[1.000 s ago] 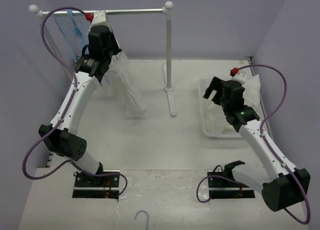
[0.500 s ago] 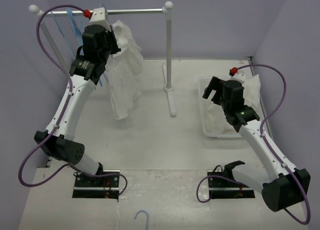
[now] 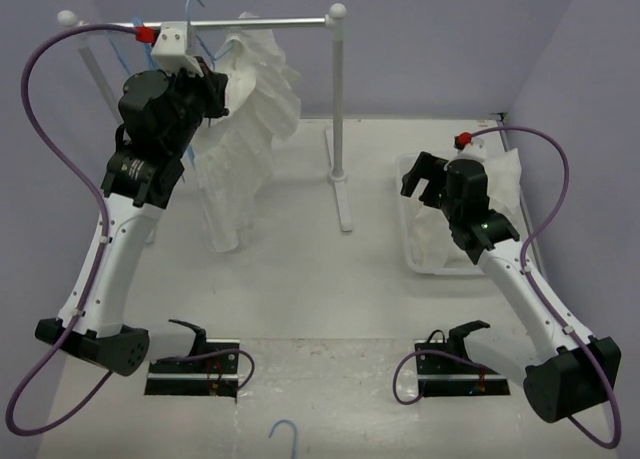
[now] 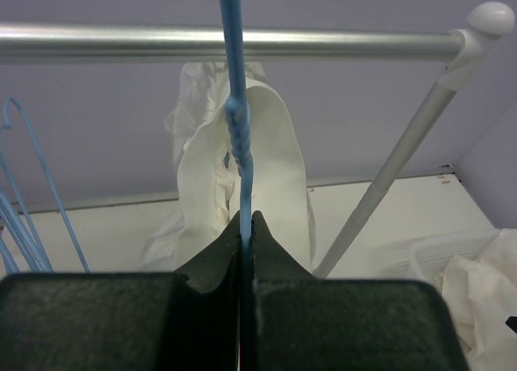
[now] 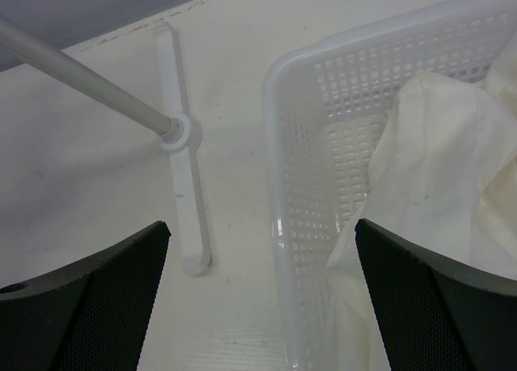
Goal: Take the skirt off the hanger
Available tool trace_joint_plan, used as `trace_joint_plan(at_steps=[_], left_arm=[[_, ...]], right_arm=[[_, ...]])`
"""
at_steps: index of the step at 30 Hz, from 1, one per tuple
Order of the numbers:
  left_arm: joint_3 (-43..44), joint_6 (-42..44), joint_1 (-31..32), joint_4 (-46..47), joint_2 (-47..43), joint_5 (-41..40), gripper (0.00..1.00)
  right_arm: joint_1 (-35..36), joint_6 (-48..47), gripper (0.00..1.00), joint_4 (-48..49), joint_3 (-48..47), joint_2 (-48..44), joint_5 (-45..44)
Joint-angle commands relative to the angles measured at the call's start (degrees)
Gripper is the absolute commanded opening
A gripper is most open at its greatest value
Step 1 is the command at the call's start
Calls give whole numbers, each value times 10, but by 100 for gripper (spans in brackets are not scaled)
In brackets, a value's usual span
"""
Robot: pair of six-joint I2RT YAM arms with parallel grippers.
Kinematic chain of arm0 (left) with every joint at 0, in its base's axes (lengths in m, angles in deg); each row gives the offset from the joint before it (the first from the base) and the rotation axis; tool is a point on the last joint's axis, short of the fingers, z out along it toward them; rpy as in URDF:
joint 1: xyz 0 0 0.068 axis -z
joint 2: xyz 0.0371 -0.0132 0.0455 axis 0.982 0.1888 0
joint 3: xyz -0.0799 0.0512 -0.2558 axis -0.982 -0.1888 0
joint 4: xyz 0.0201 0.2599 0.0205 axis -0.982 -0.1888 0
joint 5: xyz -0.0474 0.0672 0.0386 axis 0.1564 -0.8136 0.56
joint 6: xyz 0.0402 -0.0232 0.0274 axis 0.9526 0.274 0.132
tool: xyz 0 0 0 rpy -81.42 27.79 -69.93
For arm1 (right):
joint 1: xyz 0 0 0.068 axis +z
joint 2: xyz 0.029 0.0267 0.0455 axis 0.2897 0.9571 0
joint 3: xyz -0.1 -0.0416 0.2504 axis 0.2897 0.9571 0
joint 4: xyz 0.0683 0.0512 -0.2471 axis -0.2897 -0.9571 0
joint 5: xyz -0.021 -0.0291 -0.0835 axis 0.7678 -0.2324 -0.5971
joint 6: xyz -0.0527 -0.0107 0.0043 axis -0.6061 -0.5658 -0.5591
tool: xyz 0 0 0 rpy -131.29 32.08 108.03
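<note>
Two grippers: left gripper pinched tight on the thin light-blue wire hanger, just under its twisted neck; right gripper spread wide, holding nothing.
Skirt: white, sheer, ruffled fabric skirt draped on that hanger, below the middle of the silver rail with white posts; hem low, cannot tell if it touches the table.
Hook: wire runs up past the rail; resting on it or lifted free, cannot tell.
Right arm: over the white plastic mesh basket at the table's right edge, well apart from the skirt.
Step, as judged: lift the hanger at the rail with the skirt still on it.
Doing it well: firm clamp so the wire cannot swivel; grip fabric near the waistband; slide it off one hanger shoulder at a time.
Risk: thin cloth likely snags on wire.
</note>
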Motion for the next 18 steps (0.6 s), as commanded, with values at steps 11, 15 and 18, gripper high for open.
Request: trace_joint_plan(at_steps=[11,15,18], left_arm=[[-214,-93,16,35,-149,30,0],[-284,-189,65,85,-163,-92,0],[-302,-235,123,105,-155,-202,0]], right_arm=[[31,-73,99,103,45,-57,88],[106,-130,99,124,42,-56,111],[177,-196,99,126,36,-47,139]])
